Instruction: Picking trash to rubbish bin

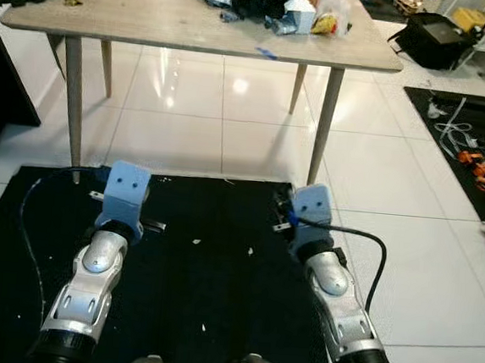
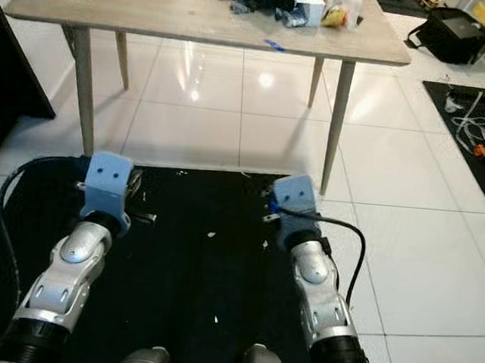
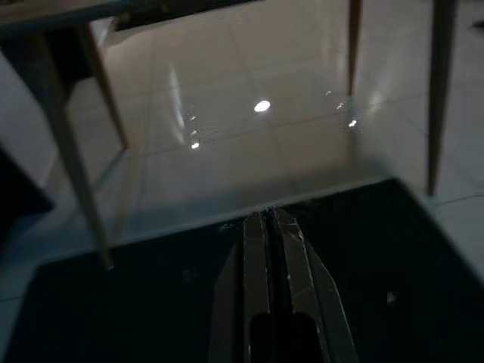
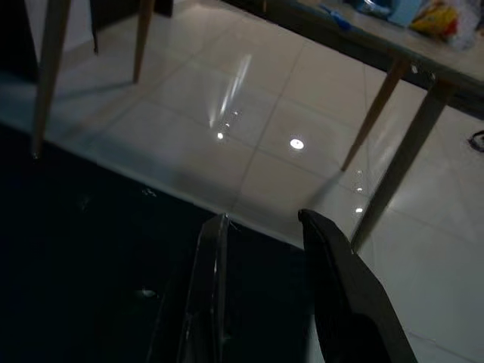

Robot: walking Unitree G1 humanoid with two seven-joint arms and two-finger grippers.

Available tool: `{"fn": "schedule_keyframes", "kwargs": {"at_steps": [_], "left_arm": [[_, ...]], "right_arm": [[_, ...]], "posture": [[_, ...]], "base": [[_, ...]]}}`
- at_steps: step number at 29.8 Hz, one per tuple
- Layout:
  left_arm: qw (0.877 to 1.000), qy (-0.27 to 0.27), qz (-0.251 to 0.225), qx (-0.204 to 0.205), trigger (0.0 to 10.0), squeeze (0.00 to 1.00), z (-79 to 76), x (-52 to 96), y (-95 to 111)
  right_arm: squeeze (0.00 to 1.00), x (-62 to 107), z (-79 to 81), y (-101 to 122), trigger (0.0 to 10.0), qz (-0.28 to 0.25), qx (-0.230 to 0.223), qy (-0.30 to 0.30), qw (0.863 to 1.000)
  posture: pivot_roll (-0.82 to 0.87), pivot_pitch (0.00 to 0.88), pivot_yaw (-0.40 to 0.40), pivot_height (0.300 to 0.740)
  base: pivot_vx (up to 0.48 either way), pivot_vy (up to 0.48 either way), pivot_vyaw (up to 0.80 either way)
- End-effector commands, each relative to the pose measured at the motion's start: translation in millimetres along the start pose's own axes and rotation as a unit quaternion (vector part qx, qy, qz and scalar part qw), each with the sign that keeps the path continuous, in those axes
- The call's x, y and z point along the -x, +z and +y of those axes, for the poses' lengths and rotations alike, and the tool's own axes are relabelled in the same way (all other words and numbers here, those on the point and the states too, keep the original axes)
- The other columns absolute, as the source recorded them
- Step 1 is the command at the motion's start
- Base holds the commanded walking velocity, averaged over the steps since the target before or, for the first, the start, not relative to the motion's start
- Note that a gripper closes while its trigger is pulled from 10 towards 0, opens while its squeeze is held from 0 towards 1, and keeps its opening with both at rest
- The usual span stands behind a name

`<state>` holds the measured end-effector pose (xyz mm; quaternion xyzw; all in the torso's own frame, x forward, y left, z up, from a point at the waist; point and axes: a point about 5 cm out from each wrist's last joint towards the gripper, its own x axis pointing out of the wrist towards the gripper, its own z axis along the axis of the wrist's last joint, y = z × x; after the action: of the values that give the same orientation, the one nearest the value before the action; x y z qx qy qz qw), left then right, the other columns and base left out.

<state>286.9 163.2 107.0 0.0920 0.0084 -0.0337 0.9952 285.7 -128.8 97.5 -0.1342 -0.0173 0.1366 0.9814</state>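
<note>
the left gripper (image 3: 270, 227) hangs low over the black mat (image 1: 209, 272), its two fingers pressed together and holding nothing. the right gripper (image 4: 261, 234) hangs beside it over the mat's far edge, fingers spread apart and empty. beyond the mat stands a wooden table (image 1: 154, 21) on white tile floor (image 1: 232, 104). the trash pile (image 1: 275, 2), wrappers and bags, lies on the table's right half.

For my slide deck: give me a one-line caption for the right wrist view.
Open right pincer hovering over the black mat, table legs ahead.
</note>
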Motion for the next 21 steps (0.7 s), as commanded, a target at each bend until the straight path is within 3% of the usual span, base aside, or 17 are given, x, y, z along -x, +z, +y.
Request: {"fn": "schedule_keyframes", "kwargs": {"at_steps": [1,8,14,21], "left_arm": [[1.0,-0.002,0.002,0.002,10.0,0.0,-3.8,2.1,0],[1.0,0.0,-0.014,0.01,10.0,0.0,-5.4,3.5,10],[1.0,-0.004,-0.017,0.011,10.0,0.0,-7.6,4.2,13],[1.0,0.007,-0.016,0.014,10.0,0.0,-5.6,3.7,14]], "right_arm": [[0.0,2.8,-0.1,9,10.0,-0.012,0.009,0.003,1.0],[0.0,17.1,-25.9,23,10.0,-0.03,-0.059,-0.07,0.995],[0.0,28.9,-25.0,20,10.0,-0.021,-0.066,-0.084,0.994],[0.0,31.2,-29.9,16,10.0,-0.014,-0.057,-0.1,0.993]], "posture": [[0.03,0.09,-0.109,0.74],[0.02,0.091,-0.116,0.74],[0.01,0.084,-0.108,0.74],[0.01,0.072,-0.107,0.74]], "base": [[0.296,0.0,0.0],[0.296,0.0,0.0],[0.295,0.0,0.0],[0.295,0.0,0.0]]}}
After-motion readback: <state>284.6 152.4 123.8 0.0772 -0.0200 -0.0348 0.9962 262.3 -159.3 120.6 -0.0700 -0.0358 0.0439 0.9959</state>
